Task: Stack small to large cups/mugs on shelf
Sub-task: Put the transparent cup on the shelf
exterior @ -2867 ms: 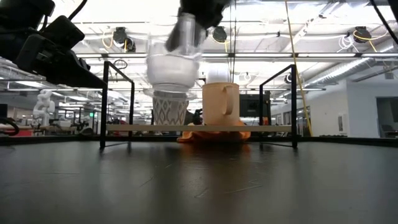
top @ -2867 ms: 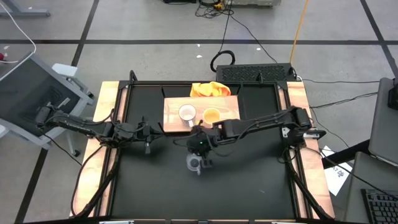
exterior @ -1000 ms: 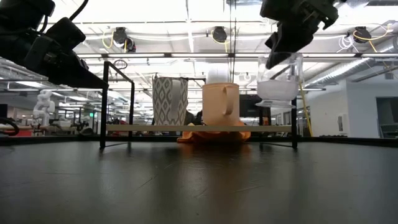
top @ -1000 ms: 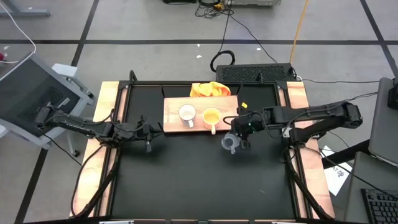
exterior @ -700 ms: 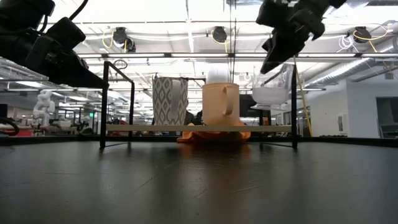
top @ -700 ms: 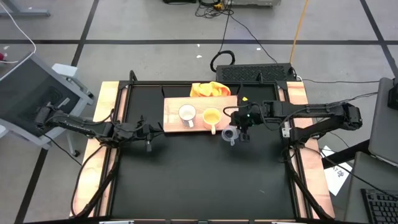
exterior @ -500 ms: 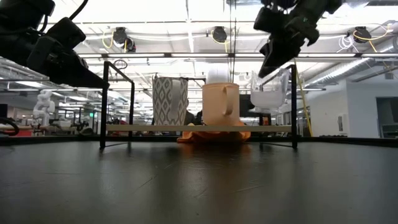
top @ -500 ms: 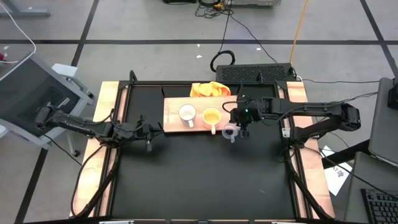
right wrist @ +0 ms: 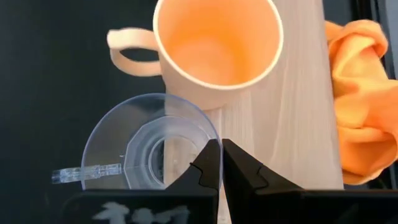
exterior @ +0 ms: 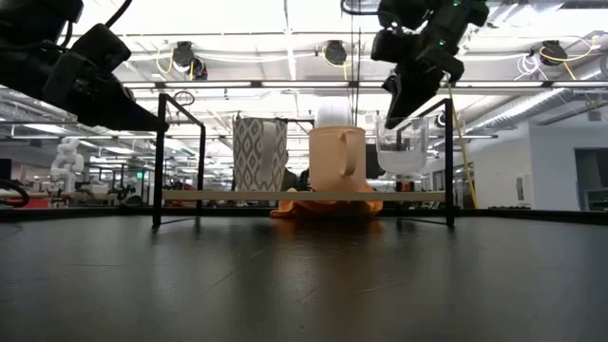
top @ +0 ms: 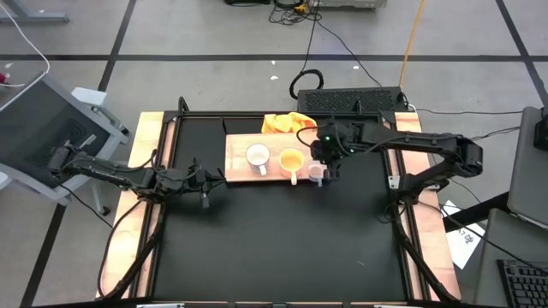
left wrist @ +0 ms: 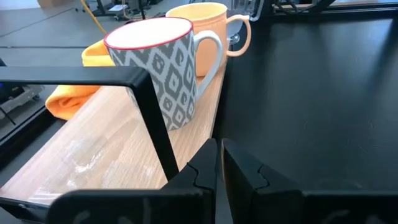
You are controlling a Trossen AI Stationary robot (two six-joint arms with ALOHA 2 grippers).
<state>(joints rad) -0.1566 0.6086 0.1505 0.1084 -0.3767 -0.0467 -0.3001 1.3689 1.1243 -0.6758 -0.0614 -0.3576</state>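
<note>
The clear glass cup (right wrist: 149, 149) hangs in my right gripper (right wrist: 219, 163) just above the near right corner of the light-wood shelf (top: 240, 145), half over the board and half over the black table. Beside it on the shelf stand the orange-yellow mug (top: 291, 159) and the white patterned mug (top: 257, 156), each upright on its base. In the low view the glass cup (exterior: 401, 147) is clear of the shelf (exterior: 218, 196). My left gripper (top: 205, 184) waits shut at the shelf's left end, touching nothing. My right gripper pinches the glass cup's rim (right wrist: 210, 138) between its two fingers, on the side that is over the shelf. The fingers come from above, pointing down. The cup hangs upright below them, lifted clear, its clear handle (right wrist: 87, 174) pointing away from the shelf over the table.
An orange cloth (top: 287, 122) lies behind the shelf at the far edge. A black metal frame (exterior: 161, 161) stands around the shelf, with posts at both ends. Bare black table (top: 274, 248) stretches toward the near edge.
My right gripper has carried the glass cup toward the table's far edge and to the right, from over the open table to the shelf's near right corner beside the orange-yellow mug. The cup tilted on the way and now hangs upright.
</note>
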